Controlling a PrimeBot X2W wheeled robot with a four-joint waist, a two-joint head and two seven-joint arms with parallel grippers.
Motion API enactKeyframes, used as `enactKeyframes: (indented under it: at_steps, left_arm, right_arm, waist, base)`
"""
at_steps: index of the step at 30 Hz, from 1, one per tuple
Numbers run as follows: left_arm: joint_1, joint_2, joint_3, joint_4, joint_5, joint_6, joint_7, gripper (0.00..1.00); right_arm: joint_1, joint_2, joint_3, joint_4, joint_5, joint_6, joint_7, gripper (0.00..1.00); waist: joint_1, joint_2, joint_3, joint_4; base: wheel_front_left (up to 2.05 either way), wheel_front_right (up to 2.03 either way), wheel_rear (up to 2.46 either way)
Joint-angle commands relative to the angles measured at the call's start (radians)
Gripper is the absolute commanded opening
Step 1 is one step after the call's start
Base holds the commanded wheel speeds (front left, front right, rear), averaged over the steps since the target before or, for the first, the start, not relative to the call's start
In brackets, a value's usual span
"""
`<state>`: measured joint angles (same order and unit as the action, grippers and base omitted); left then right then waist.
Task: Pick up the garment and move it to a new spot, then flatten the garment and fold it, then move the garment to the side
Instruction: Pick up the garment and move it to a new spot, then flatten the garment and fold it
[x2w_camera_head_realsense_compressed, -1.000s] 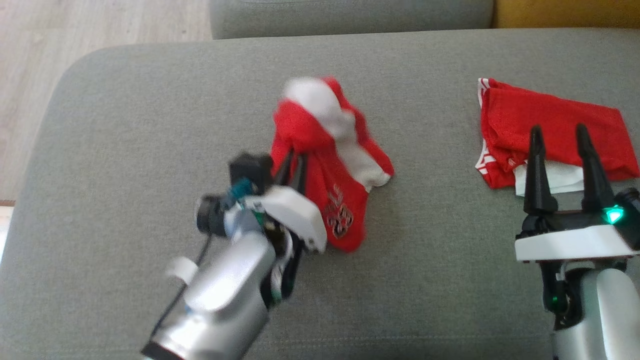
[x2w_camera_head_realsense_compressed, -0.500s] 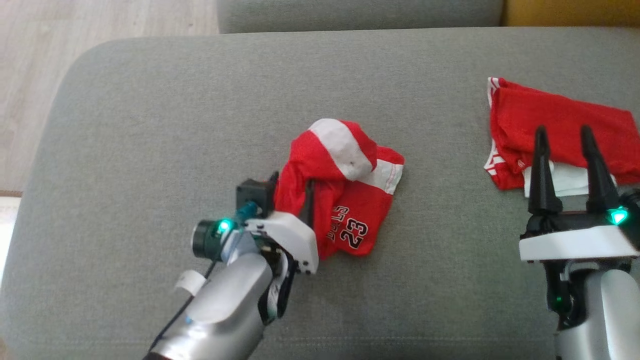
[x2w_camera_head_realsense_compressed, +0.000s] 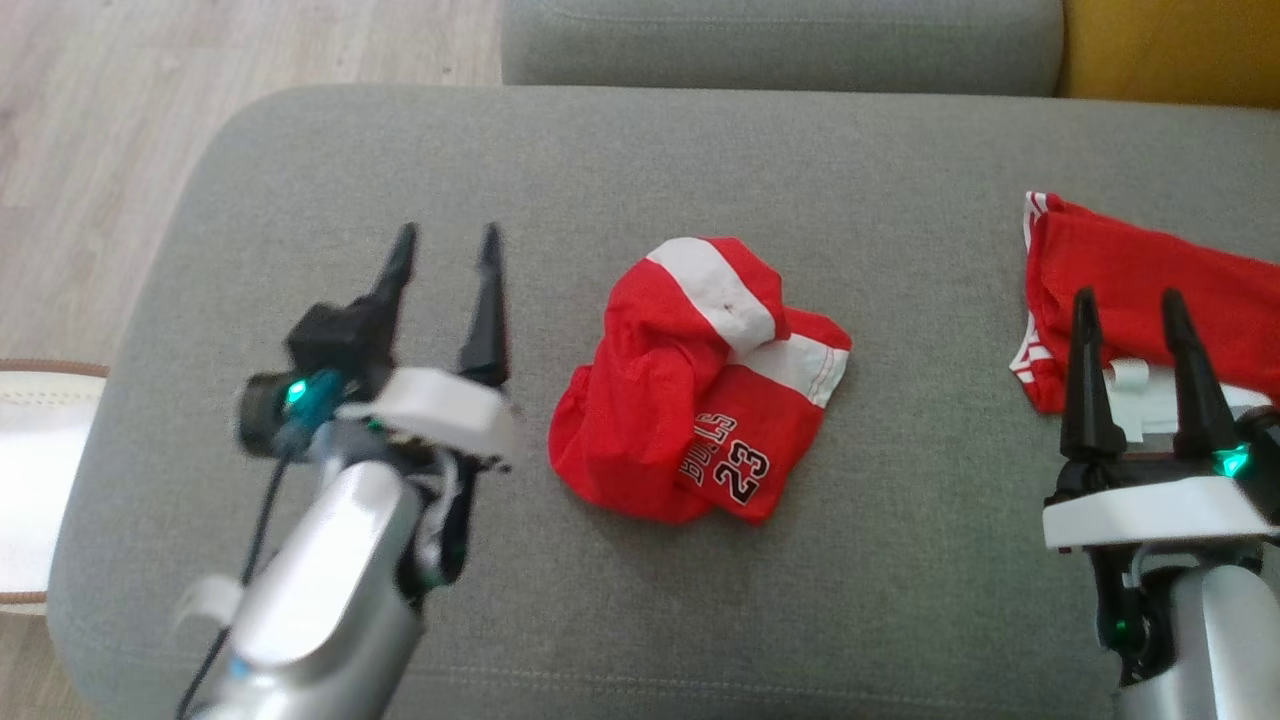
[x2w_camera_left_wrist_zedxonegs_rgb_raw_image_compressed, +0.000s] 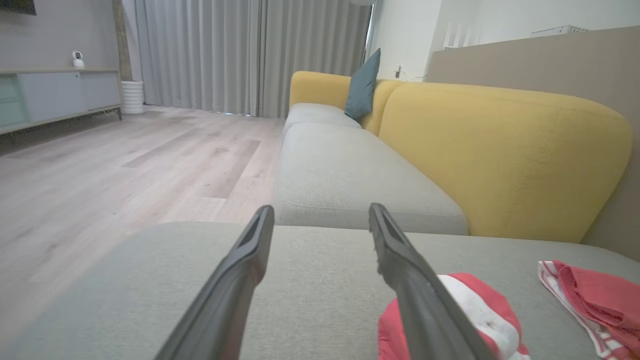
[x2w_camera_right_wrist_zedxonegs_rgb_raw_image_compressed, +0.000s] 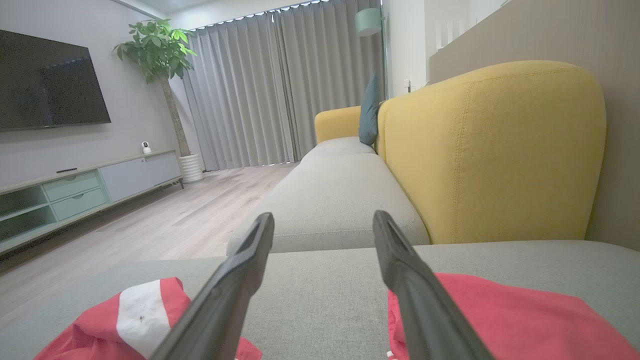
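Garment (x2w_camera_head_realsense_compressed: 700, 385): red, white bands, black "BULLS 23" print; we log it crumpled in 1 heap on the grey cushion (x2w_camera_head_realsense_compressed: 620, 170). Left gripper (x2w_camera_head_realsense_compressed: 447, 235), at its 9 o'clock: fingers spread, empty. Right gripper (x2w_camera_head_realsense_compressed: 1127, 297), at 3 o'clock: likewise spread, empty.

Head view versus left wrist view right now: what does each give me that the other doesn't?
Head view: the 23 print and the right gripper, open. Left wrist view: the teal pillow, curtains and cabinet. Both: the left gripper open, the crumpled garment lying ungripped on the grey cushion, and the other red garment.
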<state>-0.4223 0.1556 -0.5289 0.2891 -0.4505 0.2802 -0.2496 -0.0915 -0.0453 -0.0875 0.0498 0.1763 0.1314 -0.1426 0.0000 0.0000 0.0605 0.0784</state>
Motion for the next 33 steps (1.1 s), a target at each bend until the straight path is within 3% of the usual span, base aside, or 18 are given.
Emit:
enactKeyframes:
  at_steps: [1,9,18,28,33]
  left_arm:
    - [-0.016,0.033,0.054,-0.052,0.017,-0.010,-0.012,1.00]
    - [0.145,0.074,0.129,-0.112,0.071,-0.058,-0.012,1.00]
    - [0.262,0.018,0.225,-0.158,0.123,-0.097,-0.012,1.00]
    - [0.270,-0.029,0.280,-0.148,0.167,-0.153,-0.012,1.00]
    - [0.256,-0.047,0.290,-0.136,0.189,-0.176,-0.012,1.00]
  right_arm:
    - [-0.017,-0.005,0.025,-0.025,0.009,-0.001,-0.012,1.00]
    - [0.026,-0.005,0.048,0.009,0.023,-0.001,-0.030,1.00]
    - [0.047,-0.005,0.063,0.043,0.035,-0.001,-0.043,1.00]
    - [0.033,-0.005,0.084,0.062,0.039,-0.001,-0.034,1.00]
    - [-0.005,-0.005,0.135,0.132,0.068,-0.001,-0.006,1.00]
  waist:
    - [0.0000,0.0000,-0.009,0.007]
    - [0.0000,0.0000,-0.035,0.017]
    - [0.0000,0.0000,-0.051,0.019]
    - [0.0000,0.0000,-0.030,0.037]
    - [0.0000,0.0000,0.002,0.063]
  base:
    - [0.00,0.00,0.00]
    - [0.00,0.00,0.00]
    - [0.00,0.00,0.00]
    - [0.00,0.00,0.00]
    - [0.00,0.00,0.00]
